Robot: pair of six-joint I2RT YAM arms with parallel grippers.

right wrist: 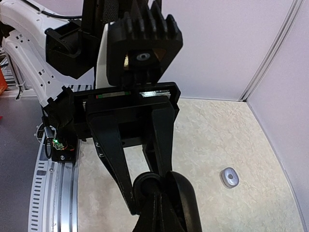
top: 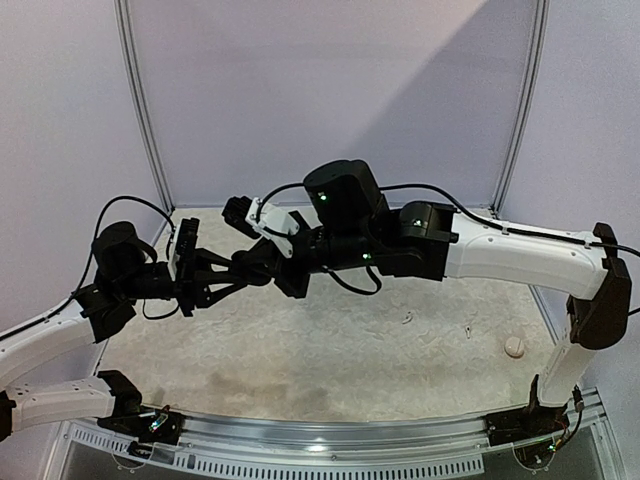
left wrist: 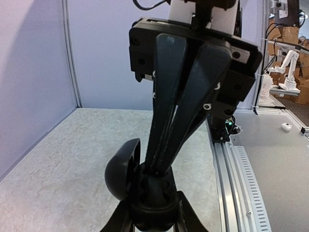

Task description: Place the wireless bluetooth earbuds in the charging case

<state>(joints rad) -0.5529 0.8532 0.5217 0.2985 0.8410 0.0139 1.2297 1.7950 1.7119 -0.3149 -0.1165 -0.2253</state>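
The charging case (left wrist: 123,170) is black and rounded, with its domed lid swung open to one side. It hangs in the air above the desk (top: 330,350), pinched in the left claw (top: 232,276). A whitish earbud (top: 514,346) lies on the desk far to the right of the case. A greyish earbud (right wrist: 230,177) lies on the desk below the case, well apart from it.

Lilac panel walls (top: 330,90), silver corner posts (top: 145,110); beige marbled tabletop (top: 350,360); perforated metal rail (top: 300,440) along near edge.
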